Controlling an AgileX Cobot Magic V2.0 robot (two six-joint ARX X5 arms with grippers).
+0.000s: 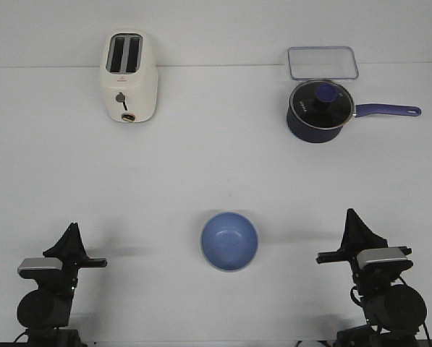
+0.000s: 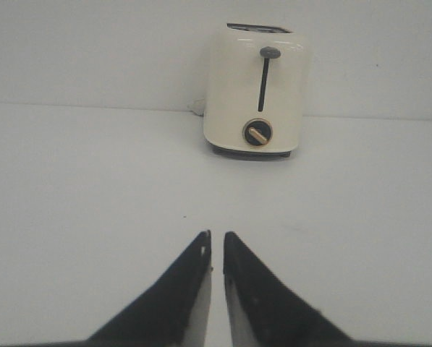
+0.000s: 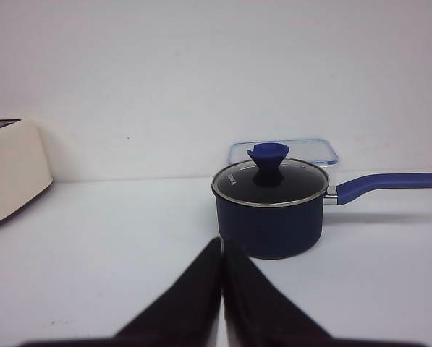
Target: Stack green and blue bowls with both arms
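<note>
Blue bowl: I see it low centre in the front view, upright, between my two arms.
Left gripper: lower left, jaws nearly shut, holding nothing.
Right gripper: lower right, jaws closed, empty.
Toaster: upper left.
Saucepan: upper right, lid on, clear container just behind.

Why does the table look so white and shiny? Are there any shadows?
Front view: bright even light, soft shadow beside the blue bowl. Left wrist view: toaster slightly soft, dark shadow beneath. Right wrist view: saucepan sharp, its glass lid showing faint glare.
</note>
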